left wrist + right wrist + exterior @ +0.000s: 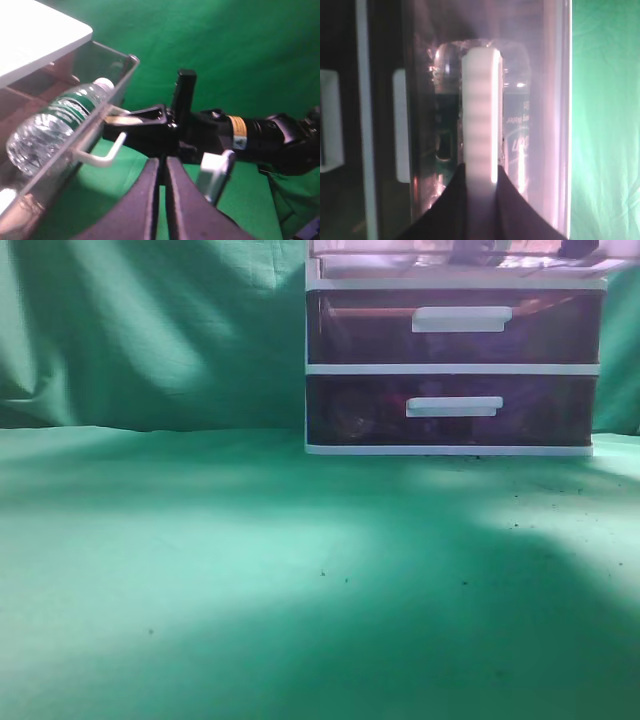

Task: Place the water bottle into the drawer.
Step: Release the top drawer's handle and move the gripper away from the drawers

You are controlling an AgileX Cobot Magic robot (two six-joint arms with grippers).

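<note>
Two grippers are in play. The bottle (55,125) already lies on its side inside the pulled-out drawer (107,102), long axis along the front wall, cap toward the corner. The right gripper (481,175) pinches the drawer's white handle (481,115), with the bottle just behind the front; this arm is nearer, and pushing straight in looks like the coming move. The left gripper (163,200) is pressed together, empty, just outside the drawer.

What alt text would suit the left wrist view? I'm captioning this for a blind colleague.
A clear water bottle lies on its side inside the pulled-out drawer, whose white bar handle the right end effector grips. The left end effector is shut and empty in the foreground, against green cloth.
</note>
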